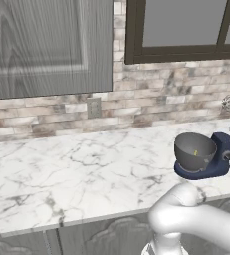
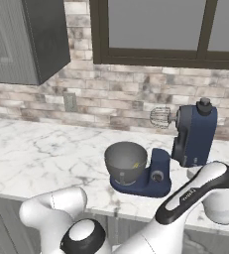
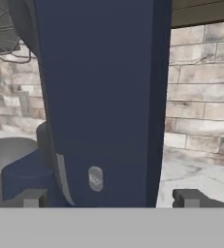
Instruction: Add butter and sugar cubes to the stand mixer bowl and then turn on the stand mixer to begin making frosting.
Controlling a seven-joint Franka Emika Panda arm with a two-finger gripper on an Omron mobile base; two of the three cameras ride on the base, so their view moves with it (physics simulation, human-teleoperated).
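The navy-blue stand mixer stands on the marble counter with its head tilted up and its wire whisk in the air. Its grey bowl sits on the base, and a tiny tan-yellow speck, the butter, lies inside it; the speck is also the butter in the left base view. The sugar cubes are out of view. My gripper is open, its tips spread wide close to the mixer's blue body, facing a small grey oval switch. Nothing is between the fingers.
A brick backsplash with a wall outlet runs behind the counter. A grey cabinet hangs at upper left and a dark-framed window sits above the mixer. My white arm bends in front of the counter edge.
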